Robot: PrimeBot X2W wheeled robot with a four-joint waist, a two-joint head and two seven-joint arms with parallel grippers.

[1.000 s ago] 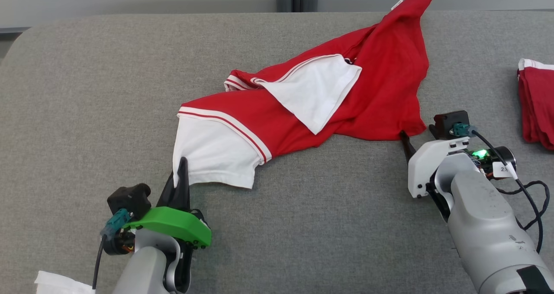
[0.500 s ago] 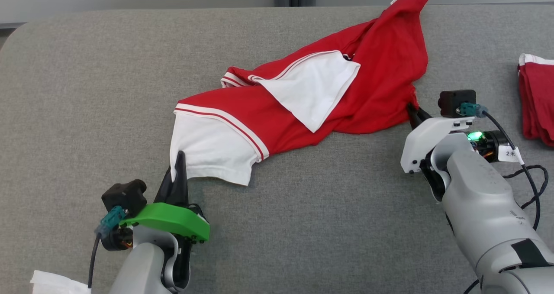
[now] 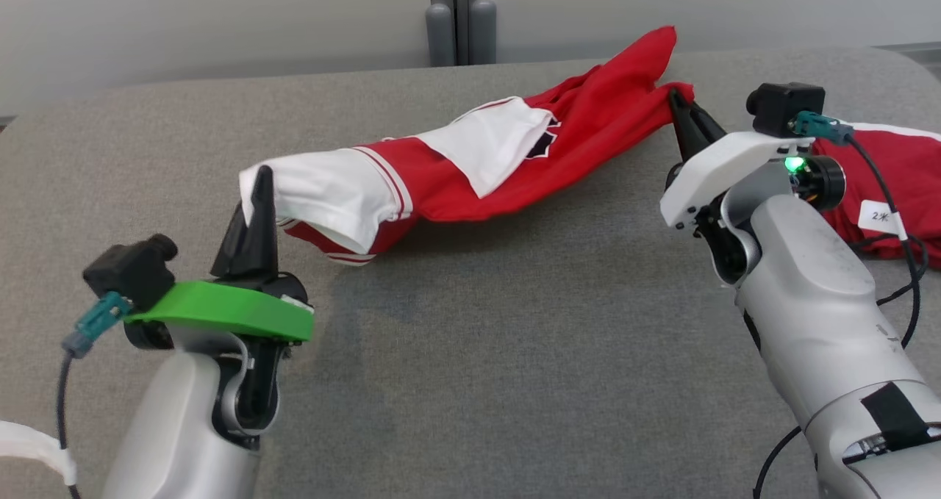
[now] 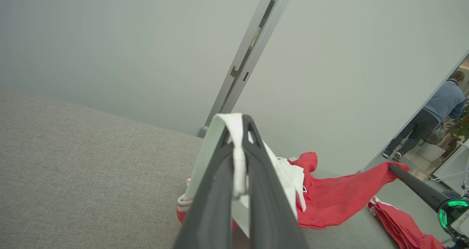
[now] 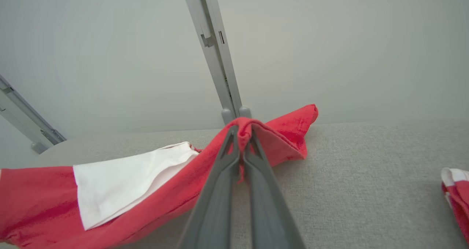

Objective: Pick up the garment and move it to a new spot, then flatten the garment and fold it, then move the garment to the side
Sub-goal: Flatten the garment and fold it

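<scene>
Evidently mid-pickup: clenched a white sleeve of the garment [image 3: 588, 128] in the left tool [image 3: 261, 179], a red corner in the right tool [image 3: 676, 102]. Called next, likely, for an even lift across the desk [image 3: 478, 337].

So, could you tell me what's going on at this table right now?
The robot holds a red and white garment by two ends. Its left gripper is shut on a white sleeve edge, its right gripper on a red corner, so the cloth hangs stretched between them, sagging toward the grey table. A second red garment lies folded at the far right.
</scene>
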